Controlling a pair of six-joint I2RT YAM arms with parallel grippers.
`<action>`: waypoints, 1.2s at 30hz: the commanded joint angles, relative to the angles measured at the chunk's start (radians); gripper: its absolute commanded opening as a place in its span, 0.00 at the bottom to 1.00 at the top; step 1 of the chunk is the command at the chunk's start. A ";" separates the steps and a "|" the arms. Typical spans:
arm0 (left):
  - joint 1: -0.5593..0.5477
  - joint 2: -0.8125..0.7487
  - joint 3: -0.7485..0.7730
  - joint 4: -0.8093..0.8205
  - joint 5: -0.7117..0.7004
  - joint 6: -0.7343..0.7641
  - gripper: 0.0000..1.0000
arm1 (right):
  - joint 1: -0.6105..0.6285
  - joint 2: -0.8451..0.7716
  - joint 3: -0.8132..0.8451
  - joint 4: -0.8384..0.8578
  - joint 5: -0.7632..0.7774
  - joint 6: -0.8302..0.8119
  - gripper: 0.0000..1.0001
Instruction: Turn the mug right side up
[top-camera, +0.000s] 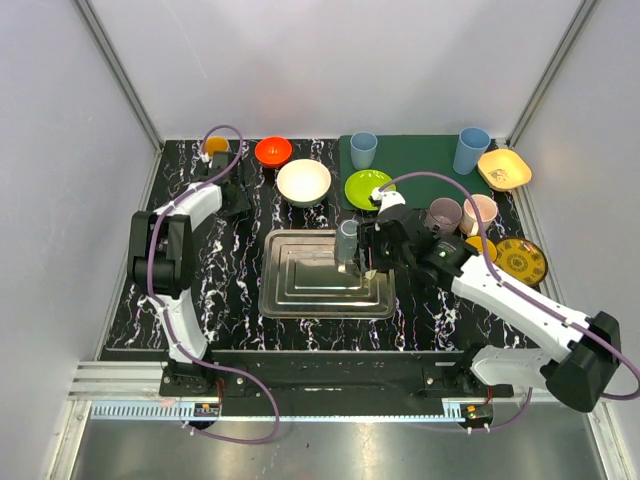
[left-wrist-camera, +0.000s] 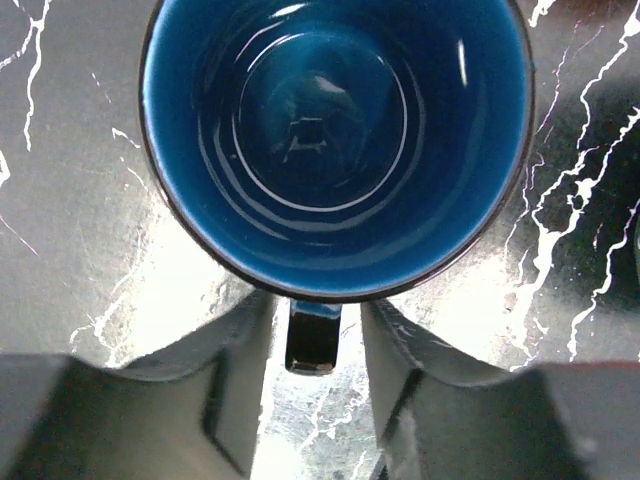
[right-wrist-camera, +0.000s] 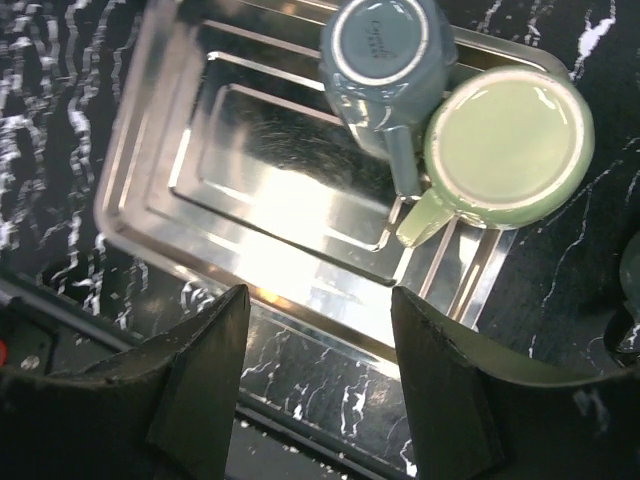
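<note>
A dark mug with a glossy inside (left-wrist-camera: 330, 150) stands upright on the marbled table, filling the left wrist view. Its dark handle (left-wrist-camera: 313, 345) sits between my left gripper's (left-wrist-camera: 315, 312) fingers with a gap on each side, so the jaws are open around it. On the steel tray (right-wrist-camera: 170, 190) a grey-blue mug (right-wrist-camera: 385, 60) and a pale green mug (right-wrist-camera: 510, 135) rest upside down, side by side. My right gripper (right-wrist-camera: 320, 300) hangs open over the tray's near rim, holding nothing. From above, the left gripper (top-camera: 236, 203) is back left and the right gripper (top-camera: 366, 250) is over the tray (top-camera: 300, 290).
Behind the tray are a white bowl (top-camera: 303, 182), an orange-red bowl (top-camera: 273, 150) and a green plate (top-camera: 368, 188). Two blue cups (top-camera: 364, 150) (top-camera: 471, 150) stand on a green mat. A yellow dish (top-camera: 504, 168), two pinkish mugs (top-camera: 443, 214) and a patterned plate (top-camera: 521, 262) crowd the right.
</note>
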 joint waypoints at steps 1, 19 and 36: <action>0.007 -0.091 -0.054 0.009 -0.038 -0.044 0.53 | 0.003 0.048 0.023 0.008 0.130 -0.013 0.64; -0.206 -0.995 -0.676 0.065 -0.259 -0.446 0.91 | 0.003 0.286 -0.005 -0.018 0.377 0.450 0.60; -0.216 -1.113 -0.673 -0.116 -0.282 -0.521 0.98 | 0.002 0.494 0.109 -0.187 0.496 0.694 0.45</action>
